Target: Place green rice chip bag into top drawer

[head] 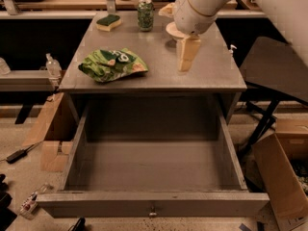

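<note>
grey metal table [216, 76], seen from the front and above, its top carrying all the small things; top drawer [202, 203], pulled fully out below the table top and nearly as wide as it, its plain grey floor and side walls in full view; white robot arm [204, 6], entering from the upper right and reaching over the back right part of the table top; brown cardboard box [284, 177], on the floor to the right of the drawer; green rice chip bag [111, 64], crinkled, lying flat on the left front part of the table top, near the front edge and above the drawer's left half, well apart from the arm; gripper [185, 67], cream-coloured, pointing down over the right centre of the table top, to the right of the bag and not touching it; it is fully open; what seems to be a pale bowl [172, 31], mostly hidden behind the arm, at the back right; green-and-yellow sponge [108, 21], at the back left corner; green soda can [145, 14], upright, just right of the sponge; small knob [152, 210], at the centre of the drawer front.
</note>
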Available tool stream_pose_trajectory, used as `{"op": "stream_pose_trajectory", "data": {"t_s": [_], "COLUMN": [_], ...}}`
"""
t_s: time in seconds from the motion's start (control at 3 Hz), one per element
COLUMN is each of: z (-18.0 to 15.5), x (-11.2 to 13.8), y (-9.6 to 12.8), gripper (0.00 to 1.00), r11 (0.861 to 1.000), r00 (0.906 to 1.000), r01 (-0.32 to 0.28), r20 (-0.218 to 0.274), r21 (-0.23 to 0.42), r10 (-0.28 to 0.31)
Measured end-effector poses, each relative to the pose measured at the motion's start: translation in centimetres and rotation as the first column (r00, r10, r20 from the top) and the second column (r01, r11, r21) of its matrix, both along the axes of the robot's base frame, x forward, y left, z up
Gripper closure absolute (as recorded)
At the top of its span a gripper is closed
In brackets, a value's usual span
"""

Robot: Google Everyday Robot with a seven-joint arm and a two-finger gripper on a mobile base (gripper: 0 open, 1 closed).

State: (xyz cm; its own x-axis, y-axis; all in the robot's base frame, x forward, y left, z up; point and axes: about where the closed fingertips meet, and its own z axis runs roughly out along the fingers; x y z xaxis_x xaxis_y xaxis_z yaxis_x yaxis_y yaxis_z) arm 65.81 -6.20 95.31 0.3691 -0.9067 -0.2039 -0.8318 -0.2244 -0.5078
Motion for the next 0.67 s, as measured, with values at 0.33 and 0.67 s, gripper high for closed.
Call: {"op": "stream_pose_trajectory", "data": {"t_s": [0.33, 0.67], "z": [-3.1, -4.0], "x": [4.3, 6.2], "y": [6.7, 10.0], "gripper": [0.00, 0.00], "r11": [0.987, 0.971], "r00": [0.9874, 0.9715], "r01": [-0.155, -0.232], "r20": [0.037, 0.064], "r21": [0.043, 0.060], "r10": [0.154, 0.228]}}
